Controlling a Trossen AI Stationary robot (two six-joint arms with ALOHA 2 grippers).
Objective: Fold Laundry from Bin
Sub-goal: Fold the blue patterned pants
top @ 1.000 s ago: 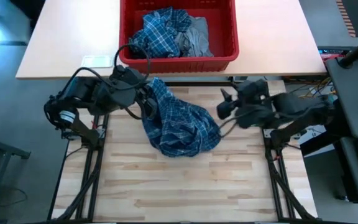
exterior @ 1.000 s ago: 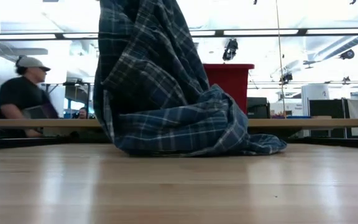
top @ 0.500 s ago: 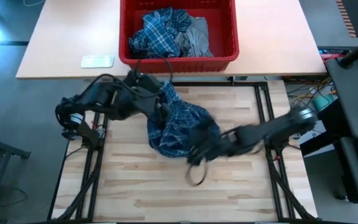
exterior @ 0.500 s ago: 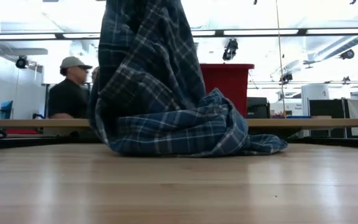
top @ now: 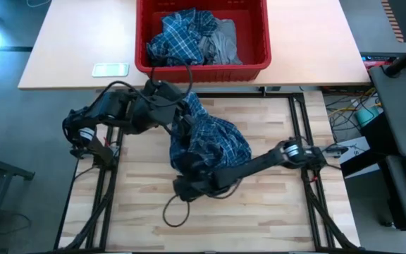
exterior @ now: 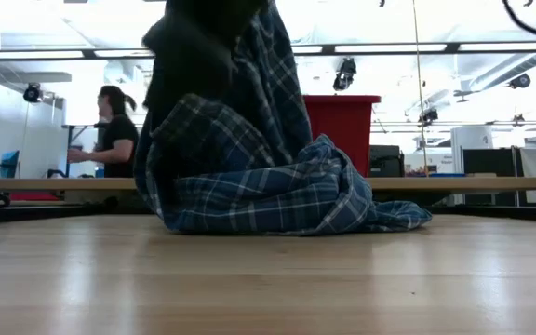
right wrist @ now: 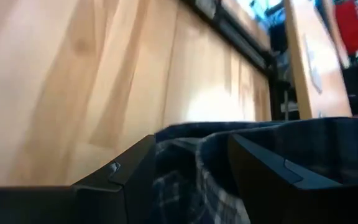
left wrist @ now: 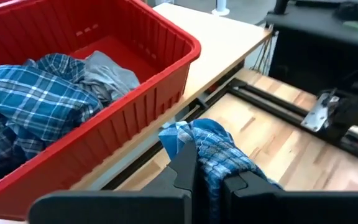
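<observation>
A dark blue plaid shirt [top: 213, 144] stands in a heap on the wooden table, its lower folds [exterior: 287, 200] resting on the boards. Its upper end is lifted by my left gripper [top: 183, 118], which is shut on it near the table's far edge. My right gripper [top: 183, 188] reaches across to the heap's near left side and is open, one finger on either side of a plaid fold [right wrist: 194, 165]. It shows as a dark shape [exterior: 194, 56] in the low view. The red bin [top: 256, 67] beyond the table holds a lighter plaid shirt [top: 182, 35] and a grey T-shirt [top: 220, 42]. My left gripper pinches a bunched upper part of the shirt [left wrist: 207, 146] between its two fingers, which slant down from the table's left. The cloth sticks out past the fingertips and hangs down to the heap on the table. My right gripper: I cannot tell whether its fingers [right wrist: 129, 171] touch the fold between them.
A small white card [top: 110, 69] lies on the far table left of the bin. A cable loop [top: 178, 208] hangs by my right gripper. A person [exterior: 117, 130] stands in the room behind. The near half of the table [top: 259, 219] is bare wood.
My right gripper has swung down from the table's right side toward the left, past the heap's near side, rolling as it went, and now stands low against the shirt. My left gripper has shifted slightly toward the right with the shirt's upper end. The person behind has walked on.
</observation>
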